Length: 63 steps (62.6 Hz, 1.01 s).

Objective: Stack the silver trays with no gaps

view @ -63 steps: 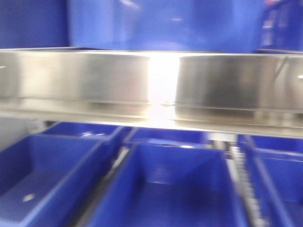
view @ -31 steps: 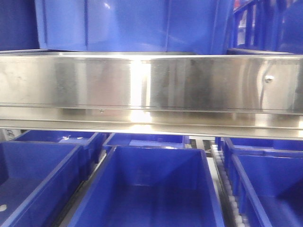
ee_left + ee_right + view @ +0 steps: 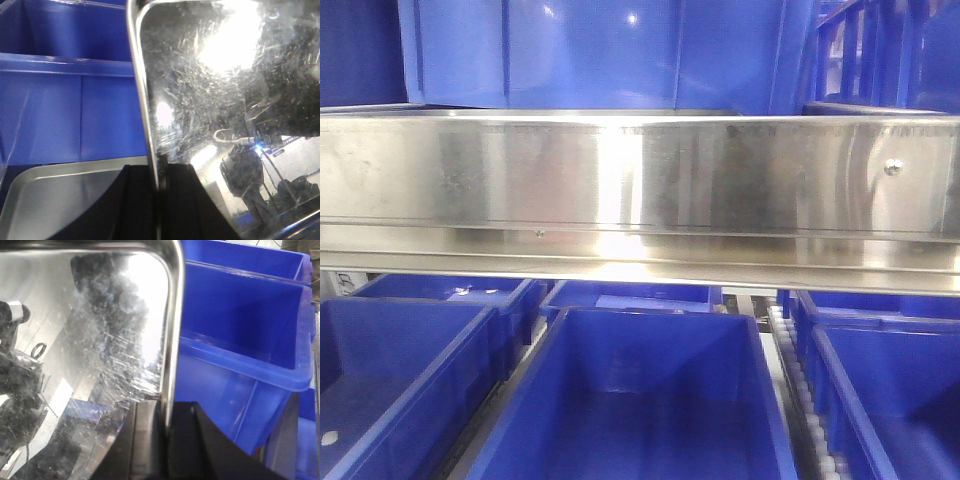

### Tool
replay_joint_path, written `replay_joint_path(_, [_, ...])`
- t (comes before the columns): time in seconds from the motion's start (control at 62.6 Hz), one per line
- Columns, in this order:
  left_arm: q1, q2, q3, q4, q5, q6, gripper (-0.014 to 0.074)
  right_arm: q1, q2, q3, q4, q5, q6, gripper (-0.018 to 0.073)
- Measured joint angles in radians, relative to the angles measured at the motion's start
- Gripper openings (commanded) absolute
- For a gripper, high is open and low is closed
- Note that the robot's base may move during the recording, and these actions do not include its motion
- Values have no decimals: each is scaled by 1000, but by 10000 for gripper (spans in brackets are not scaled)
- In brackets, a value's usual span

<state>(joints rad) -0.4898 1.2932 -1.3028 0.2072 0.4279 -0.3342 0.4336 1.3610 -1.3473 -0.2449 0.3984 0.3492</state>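
Blue bins [image 3: 240, 330] beside silver tray [image 3: 90, 340]

Shelf band bars front
Steel shelf band [image 3: 640, 180] spans full width; open blue bins [image 3: 640, 400] below, silver tray [image 3: 45, 200] beside one.

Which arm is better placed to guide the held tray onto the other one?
Probably left: the left gripper clamps the held tray with the lower tray just below. The right gripper clamps a rim too, but sees only bins.
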Motion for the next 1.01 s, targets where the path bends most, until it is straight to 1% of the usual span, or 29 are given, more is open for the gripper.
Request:
replay_joint_path(0.415, [0,0,0,0,0,0,-16,0,0,0,0,-5,0,-69])
replay_joint_path(0.671, [2,0,0,4,-2,0,-16,0,0,0,-2,-66,-2,-69])
replay_joint_path(0.783, [4,0,0,10,-31,-2,-16,-2,-1,0,-2,-97,-6,-69])
replay_joint_path(0.895, [6,-1,0,22,-42,-2,-16,-2,-2,0,4,-82,-8,-69])
replay_joint_path(1.007, [16,-1,0,35,-43,0,-16,0,6,0,55,-18,-8,-69])
